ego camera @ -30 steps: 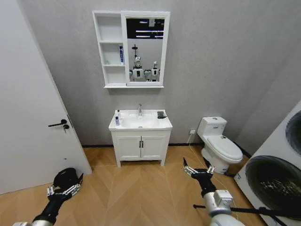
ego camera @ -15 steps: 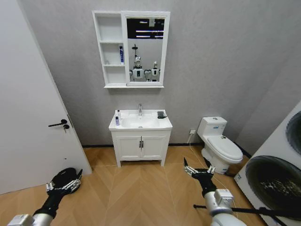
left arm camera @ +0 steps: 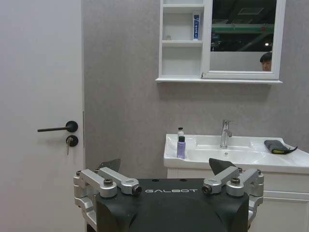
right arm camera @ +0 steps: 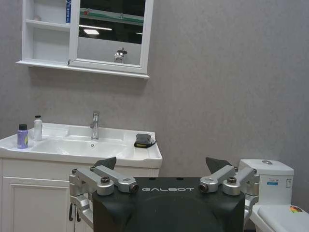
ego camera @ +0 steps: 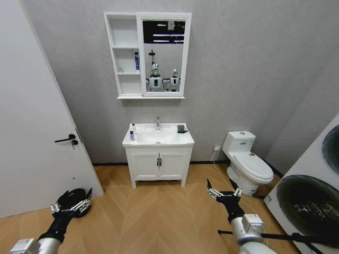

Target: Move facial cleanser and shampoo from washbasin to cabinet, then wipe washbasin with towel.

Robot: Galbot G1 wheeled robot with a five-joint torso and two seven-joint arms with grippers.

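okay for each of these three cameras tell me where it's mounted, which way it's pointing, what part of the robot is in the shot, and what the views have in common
Head view: high on the robot, looking forward and down at the washbasin and cabinet; left claw and right claw low, both open.
Left wrist view: behind the left claw, facing the door and washbasin.
Right wrist view: behind the right claw, facing the washbasin and toilet.
Shared: all three show the washbasin, towel and two small bottles.

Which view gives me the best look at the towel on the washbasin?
Right wrist view: the towel lies unobstructed on the washbasin rim. Left wrist view shows it similarly, near the frame edge. Head view shows a distant speck.
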